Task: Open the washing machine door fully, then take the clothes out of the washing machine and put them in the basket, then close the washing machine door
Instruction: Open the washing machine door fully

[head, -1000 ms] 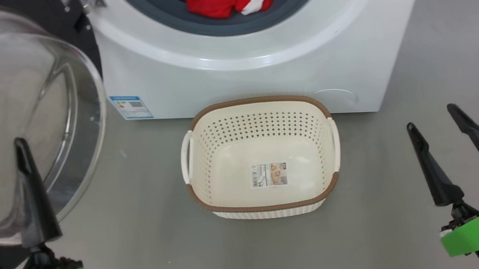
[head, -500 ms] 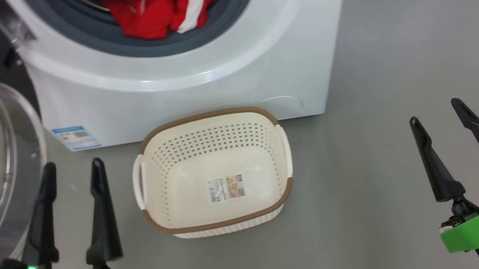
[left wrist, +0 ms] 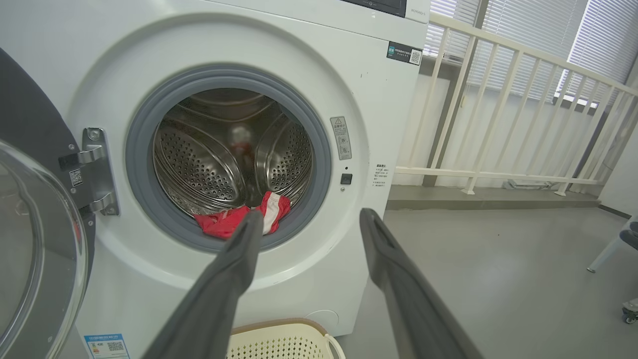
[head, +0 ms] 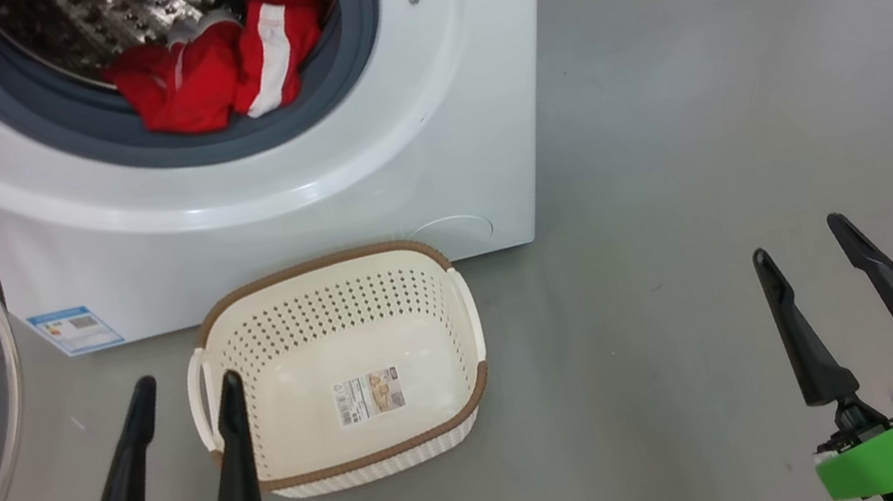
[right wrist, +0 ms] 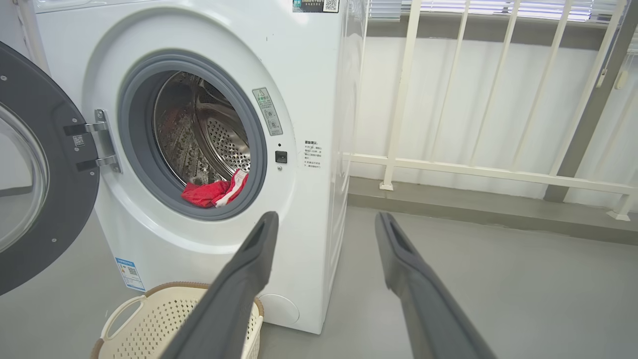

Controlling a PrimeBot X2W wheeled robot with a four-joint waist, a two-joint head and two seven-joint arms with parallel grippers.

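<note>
**Door open, laundry not yet lifted, basket empty**

The large round glossy black door with its clear glass bowl (right wrist: 65, 199) stands swung wide at the left of the big white front-loading washing machine (head: 263, 200), so step one looks done. The bright red garment with white stripes (head: 214, 76) lies at the drum's front lip, above the small cream-white perforated plastic basket (head: 320, 263) on the floor. The left gripper (head: 187, 381), by the basket's handle, and the right gripper (head: 798, 236), well apart from it, both gape empty, far short of the clothes. Unloading and closing remain.
</note>
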